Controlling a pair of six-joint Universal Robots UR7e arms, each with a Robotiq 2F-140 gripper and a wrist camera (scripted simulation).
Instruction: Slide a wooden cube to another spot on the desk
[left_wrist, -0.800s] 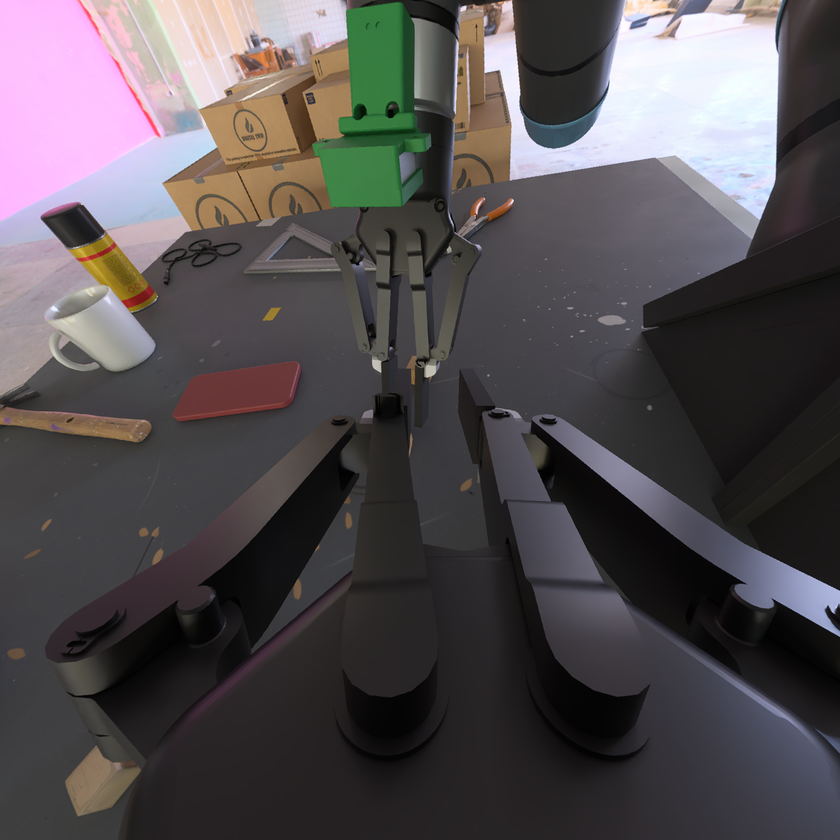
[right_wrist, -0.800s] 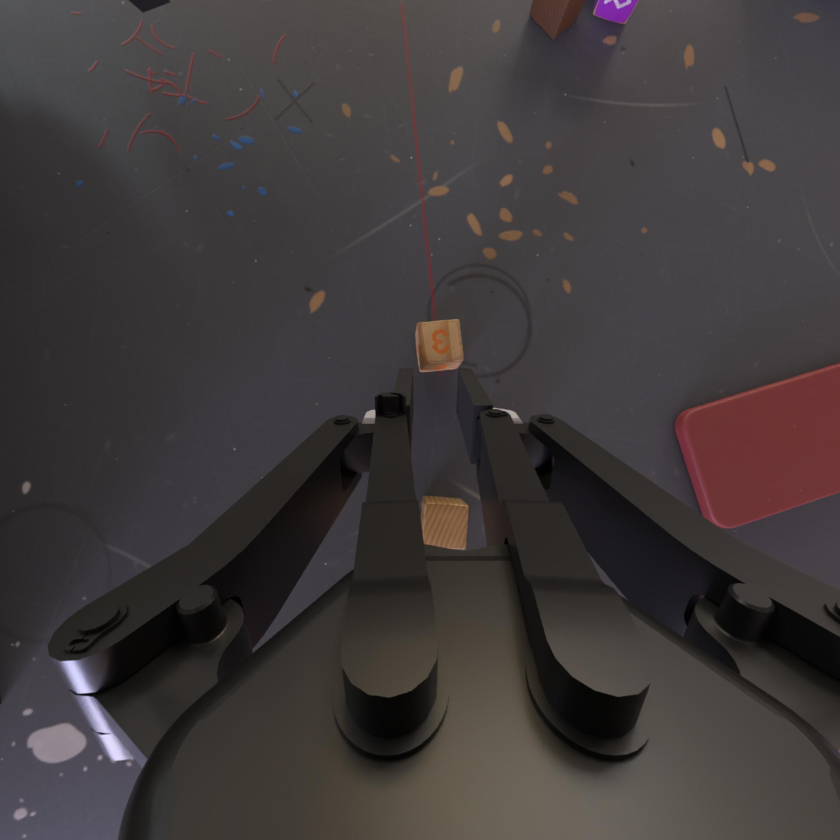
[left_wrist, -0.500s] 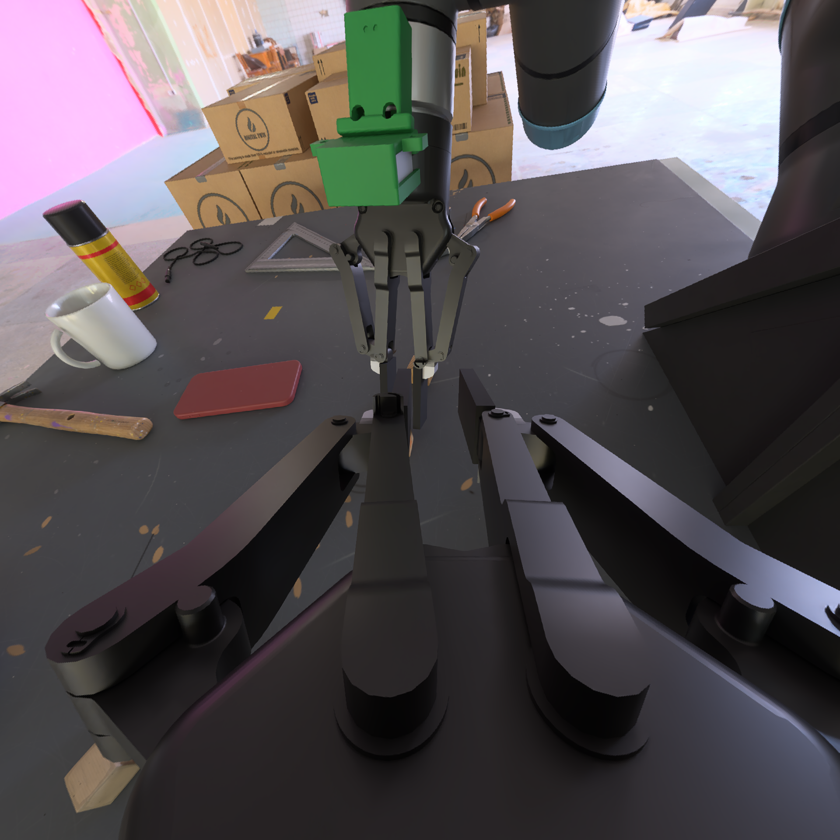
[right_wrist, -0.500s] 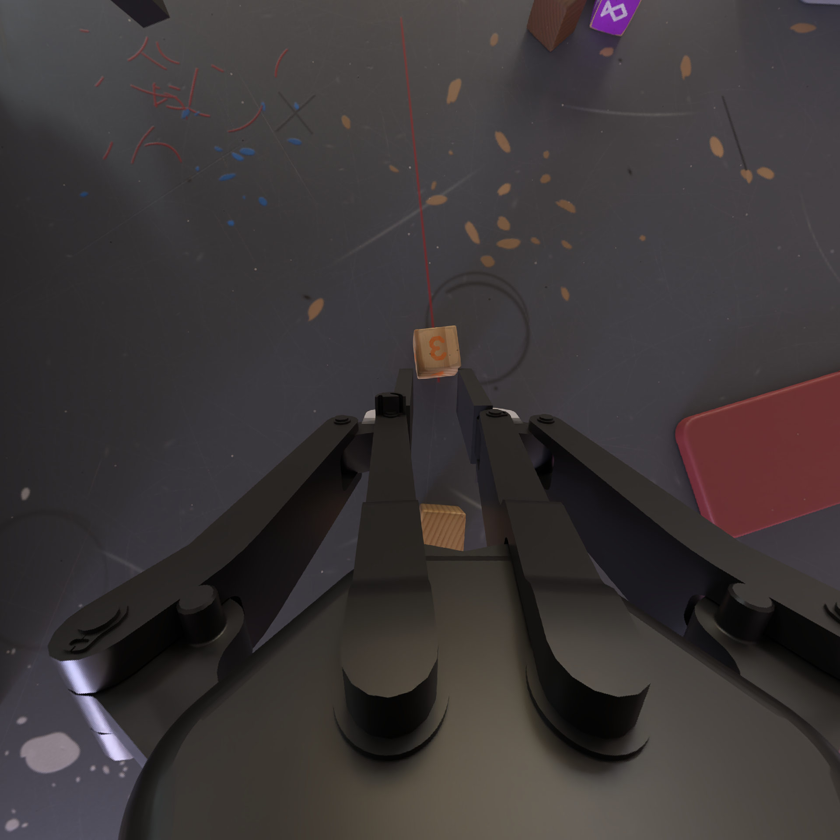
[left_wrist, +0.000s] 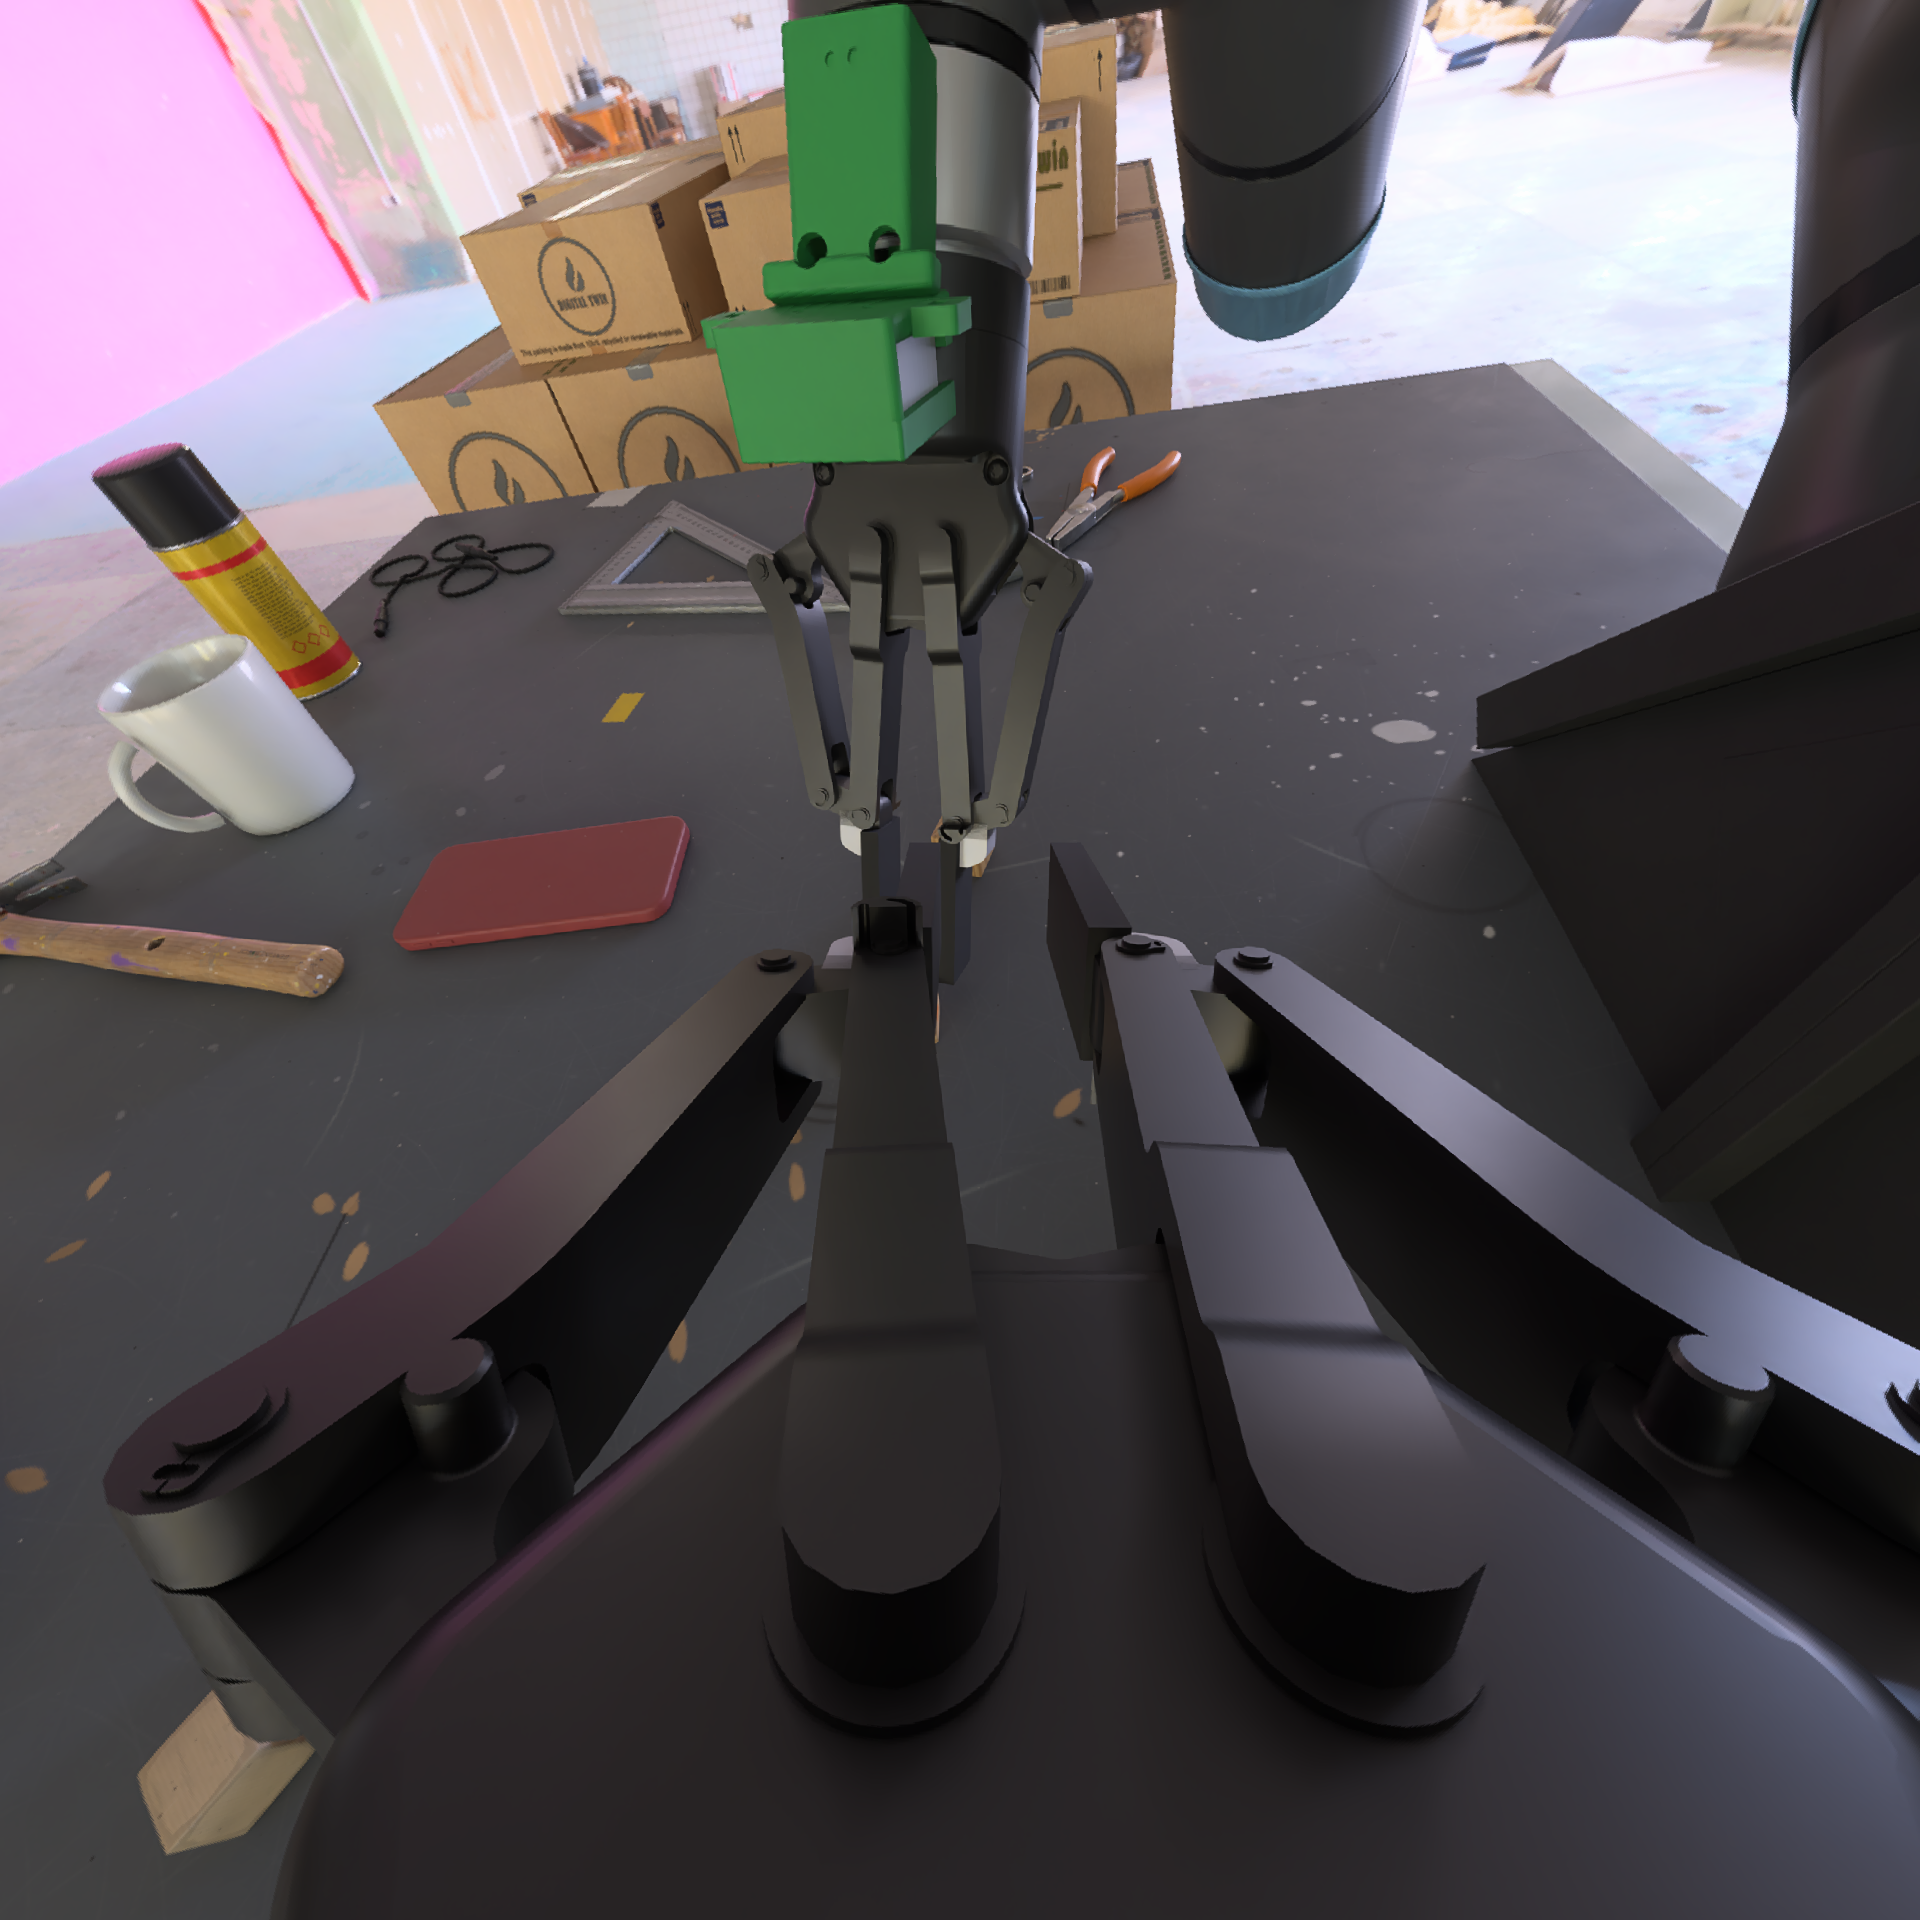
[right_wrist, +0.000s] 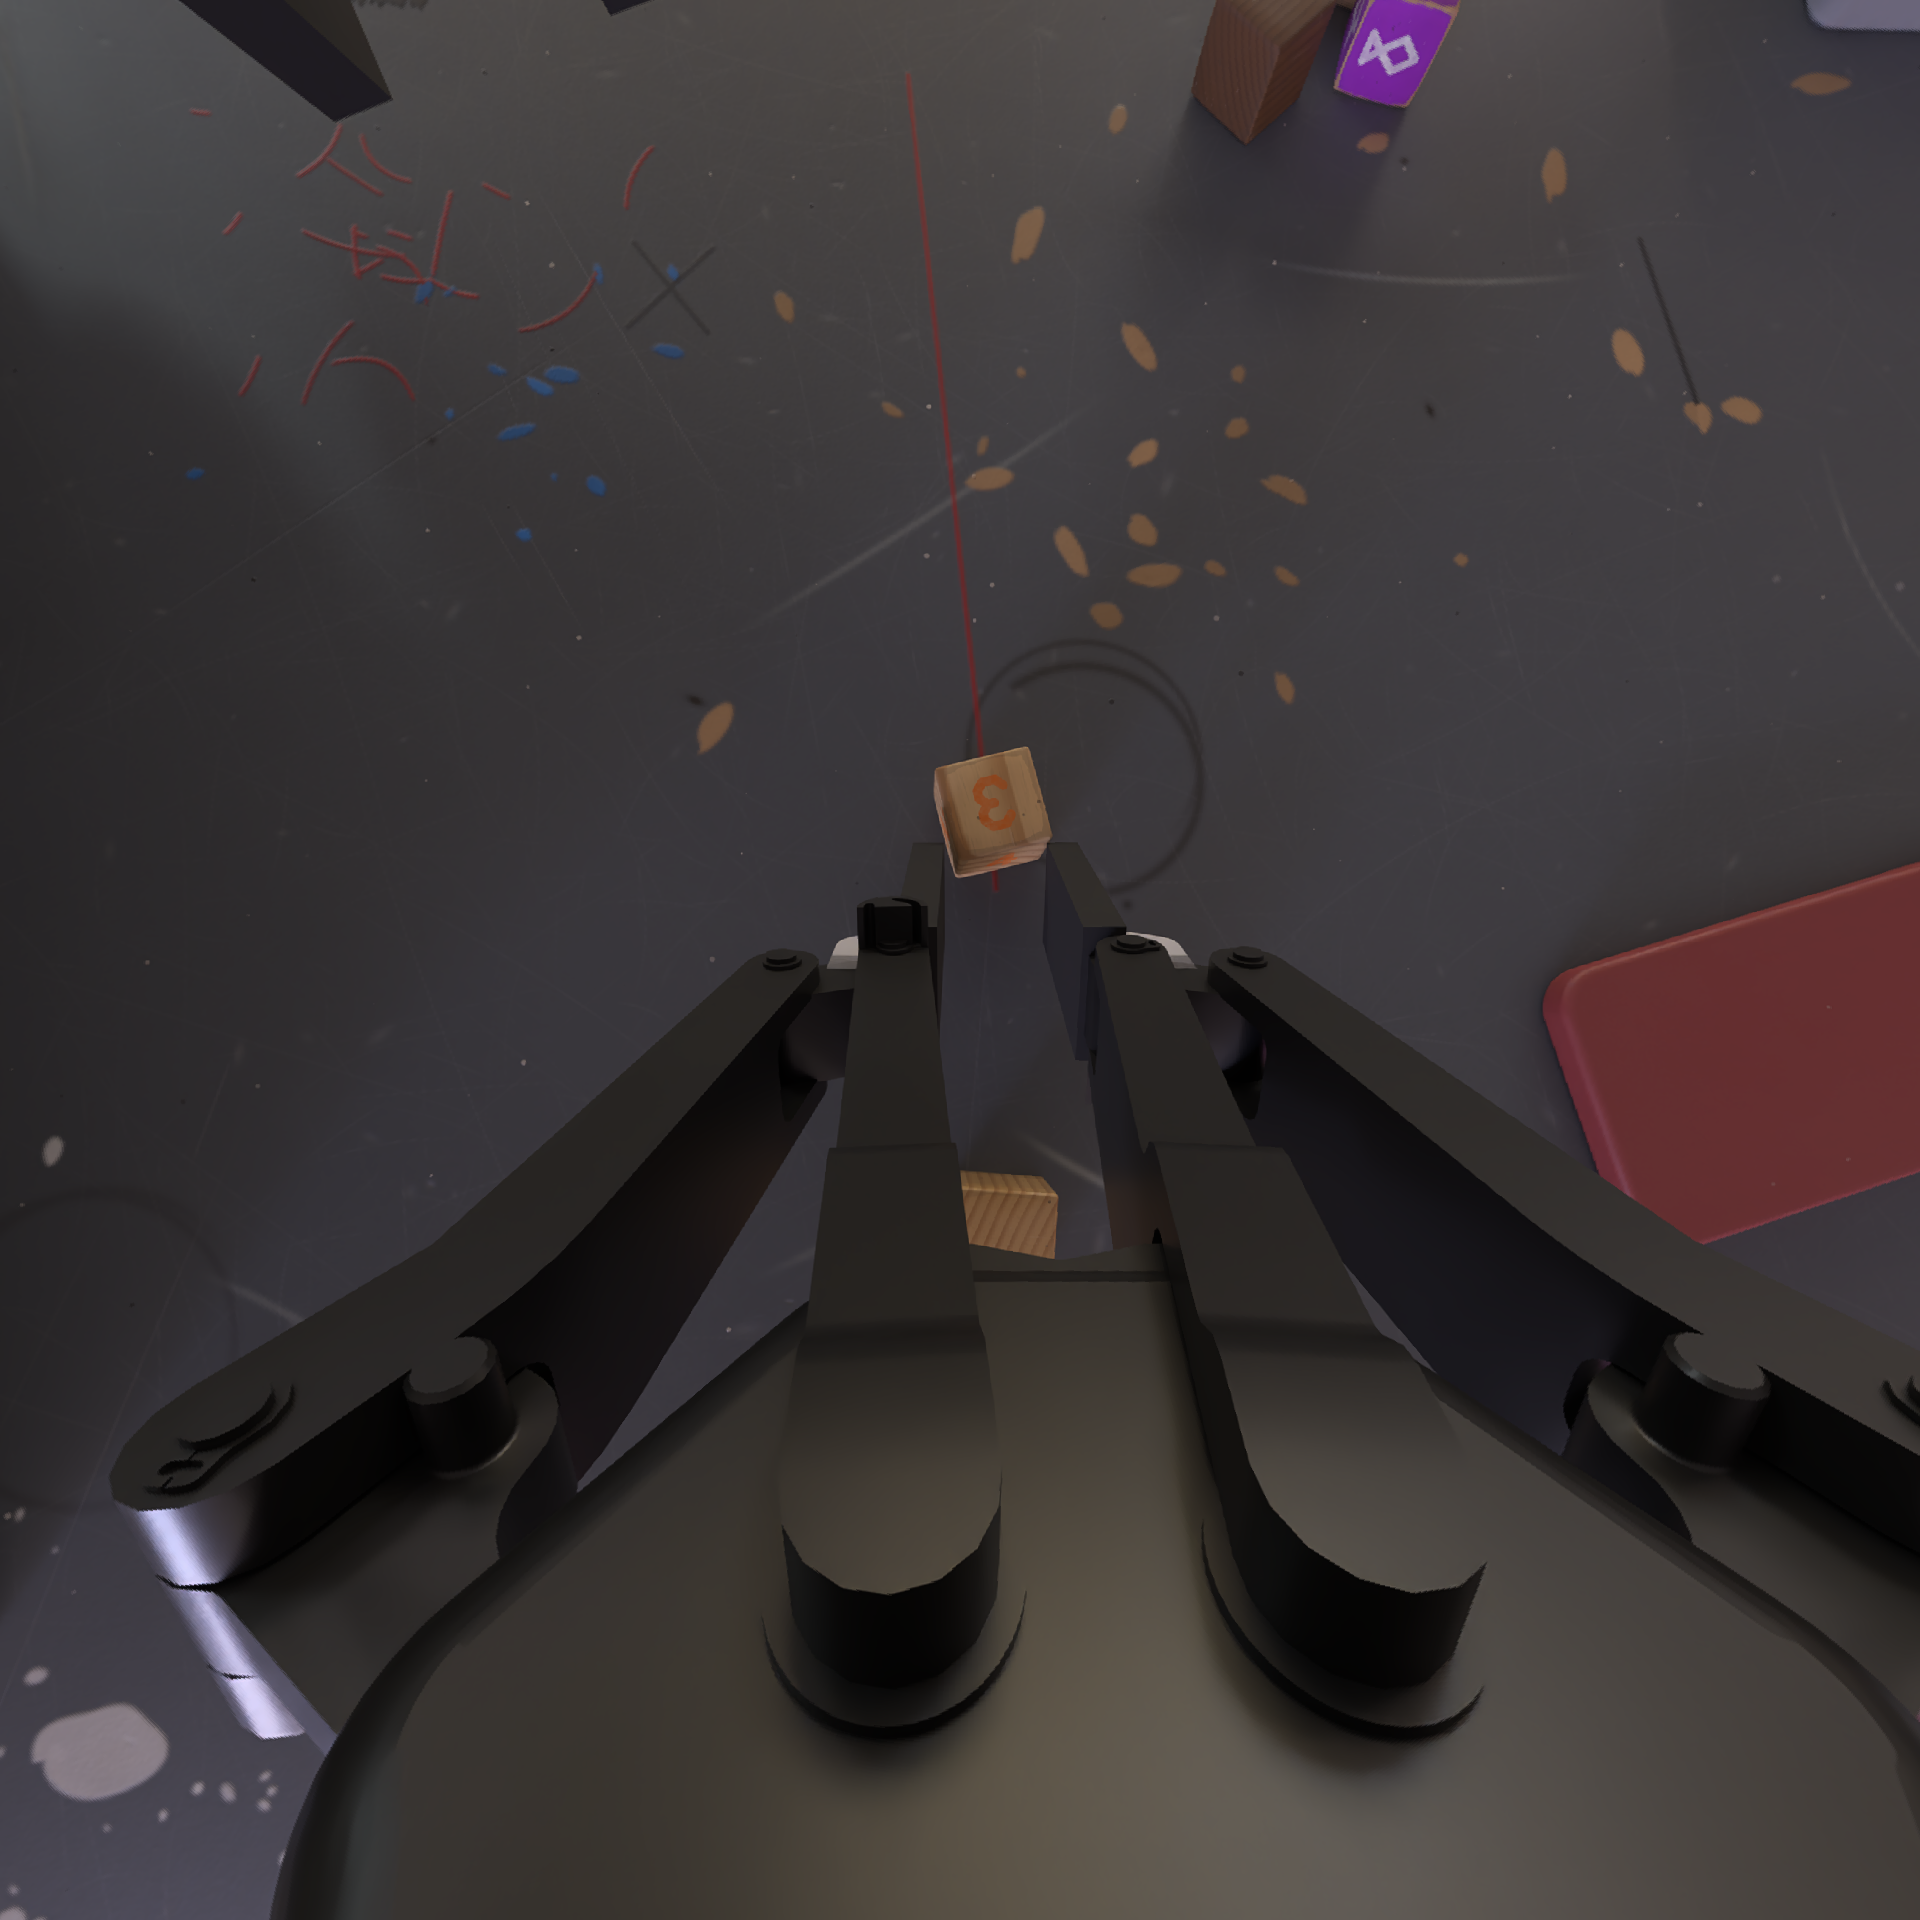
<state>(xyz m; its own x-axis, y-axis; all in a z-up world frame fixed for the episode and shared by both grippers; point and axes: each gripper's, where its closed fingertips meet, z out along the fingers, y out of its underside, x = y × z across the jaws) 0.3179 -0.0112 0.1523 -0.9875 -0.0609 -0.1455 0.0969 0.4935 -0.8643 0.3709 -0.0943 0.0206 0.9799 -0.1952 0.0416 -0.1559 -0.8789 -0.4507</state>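
A small wooden cube (right_wrist: 989, 810) with an orange mark on top lies on the dark desk (right_wrist: 520, 831). It sits turned a little askew, right against the tips of my right gripper (right_wrist: 995, 894). That gripper points down at the desk, its jaws nearly shut with a narrow gap and nothing gripped between them. In the left wrist view the right gripper (left_wrist: 914, 883) hangs upright under a green mount, and its fingers hide the cube. My left gripper (left_wrist: 992, 914) hovers low just in front of it, narrowly shut and empty.
A red pad (right_wrist: 1745, 1049) lies to the right. A wooden block (right_wrist: 1252, 62) and a purple cube (right_wrist: 1387, 47) lie far ahead, and another block (right_wrist: 1008, 1210) lies under the right gripper. The left wrist view shows a mug (left_wrist: 229, 738), spray can (left_wrist: 223, 566), hammer (left_wrist: 177, 956) and dark box (left_wrist: 1714, 883).
My right gripper has crept forward over the desk until its fingertips met the cube. The cube has turned slightly and shifted a little forward. The left gripper has barely moved.
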